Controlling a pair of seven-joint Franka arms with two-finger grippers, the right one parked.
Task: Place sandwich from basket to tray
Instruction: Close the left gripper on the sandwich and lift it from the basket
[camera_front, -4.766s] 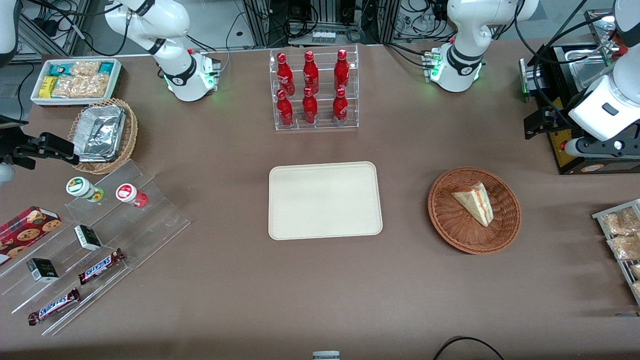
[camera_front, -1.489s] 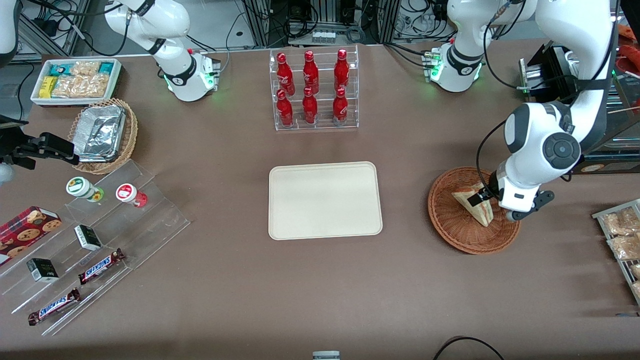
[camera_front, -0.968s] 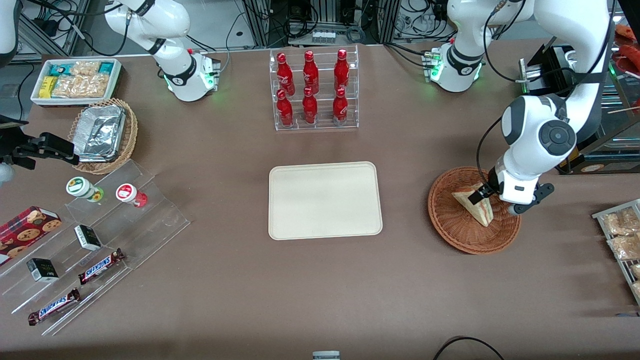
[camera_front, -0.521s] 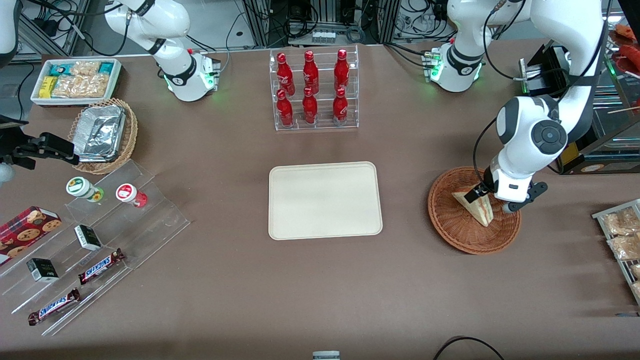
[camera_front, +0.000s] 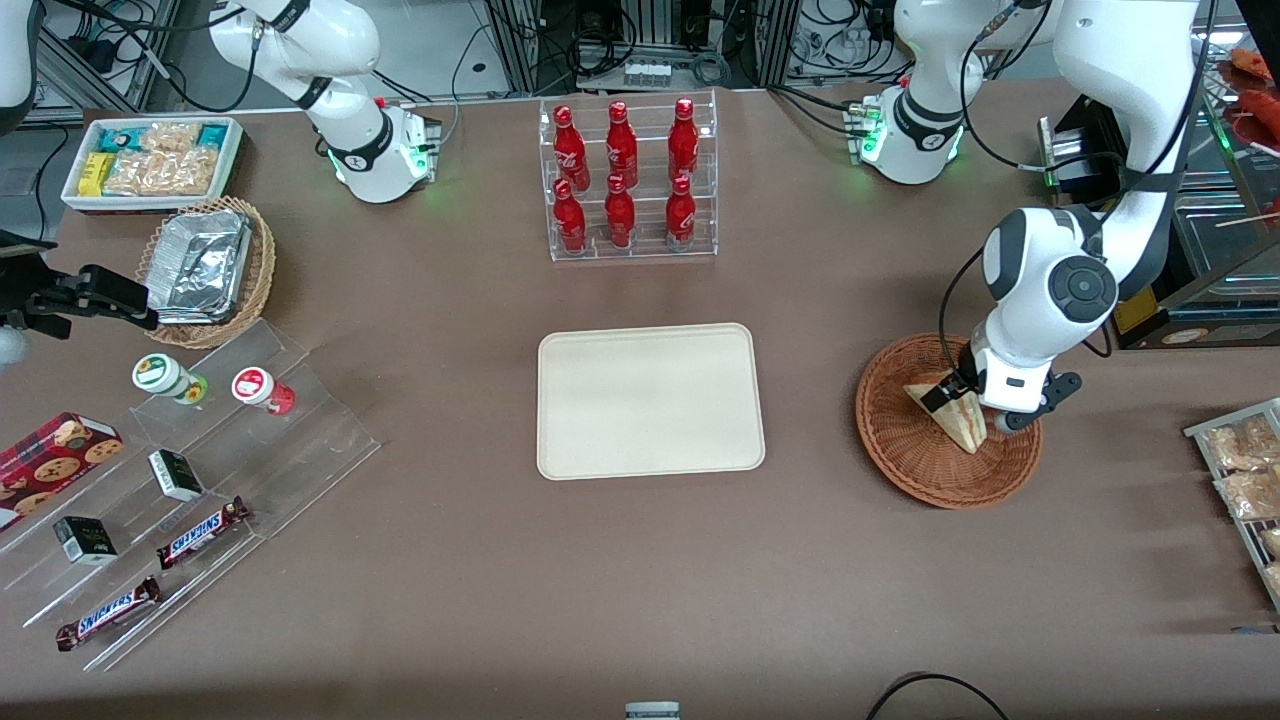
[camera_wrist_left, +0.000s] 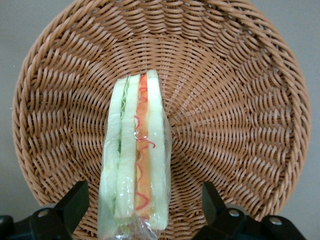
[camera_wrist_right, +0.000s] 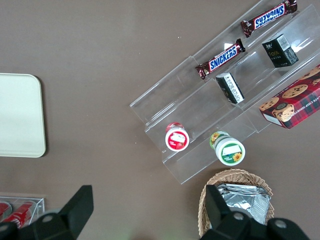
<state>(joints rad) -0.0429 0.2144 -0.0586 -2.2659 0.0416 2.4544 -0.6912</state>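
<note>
The sandwich (camera_front: 962, 428), a wrapped wedge of pale bread with red and green layers, lies in the reddish-brown wicker basket (camera_front: 900, 445). My left gripper (camera_front: 966, 406) is down in the basket, over the wide end of the sandwich. In the left wrist view the gripper (camera_wrist_left: 143, 205) is open. Its two black fingers (camera_wrist_left: 74, 202) stand on either side of the sandwich (camera_wrist_left: 135, 160), with a gap of bare basket (camera_wrist_left: 240, 100) weave at each side. The cream tray (camera_front: 650, 400) sits empty beside the basket, toward the parked arm's end.
A clear rack of red bottles (camera_front: 625, 180) stands farther from the front camera than the tray. A black appliance (camera_front: 1150, 310) and a wire rack of snack bags (camera_front: 1245, 480) flank the basket at the working arm's end. Acrylic steps with snacks (camera_front: 200, 480) lie at the parked arm's end.
The arm came straight down to the basket. Over the last second its wrist has drifted a little farther over the sandwich. The sandwich has not moved.
</note>
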